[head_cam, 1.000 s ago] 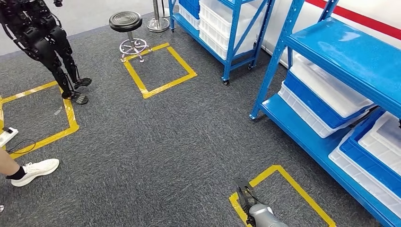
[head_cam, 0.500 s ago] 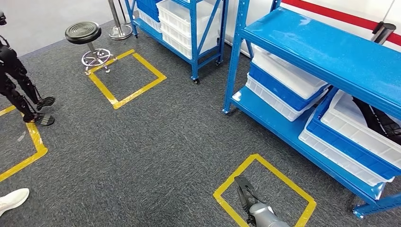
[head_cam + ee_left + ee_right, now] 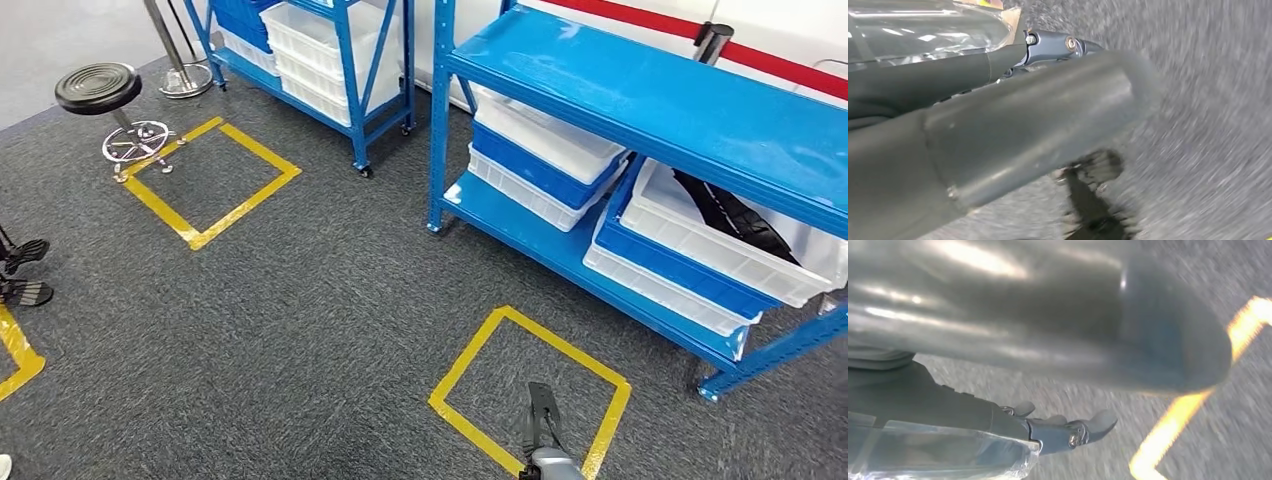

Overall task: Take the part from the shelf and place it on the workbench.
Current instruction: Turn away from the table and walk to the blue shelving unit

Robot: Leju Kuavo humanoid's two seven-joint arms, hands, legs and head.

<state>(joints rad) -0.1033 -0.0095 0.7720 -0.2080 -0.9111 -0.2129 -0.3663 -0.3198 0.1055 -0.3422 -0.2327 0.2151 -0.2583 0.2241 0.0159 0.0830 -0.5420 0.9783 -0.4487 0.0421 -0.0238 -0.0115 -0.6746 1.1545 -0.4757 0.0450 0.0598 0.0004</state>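
Dark grey carpet (image 3: 300, 330) covers the floor, marked with squares of yellow tape – one square (image 3: 530, 390) lies just in front of the near blue shelf (image 3: 640, 100), another (image 3: 205, 180) sits further off beside a black round stool (image 3: 98, 88). The near shelf has a broad bare top deck and a lower deck loaded with stacked white and blue bins. In the white bin (image 3: 720, 240) at the right end of that lower deck lies a long black part (image 3: 730, 212), slanting across the inside of the bin. A second blue rack (image 3: 350, 60) with more white bins stands beyond, near the pale wall behind a red barrier belt. At the far left edge, two black robot feet (image 3: 22, 270) rest on the carpet beside a strip of tape.

From the head view, the right hand (image 3: 540, 425) hangs low over the near yellow square, dark fingers pointing ahead and holding nothing. The right wrist view brings it close – fingers (image 3: 1073, 432) extended and apart above blurred carpet, the yellow tape (image 3: 1178, 410) glowing beside them, nothing held. The left wrist view shows the left hand (image 3: 998, 115) as a thick grey thumb and a dark finger (image 3: 1063, 47) stretched over streaked carpet, with nothing in its grasp.
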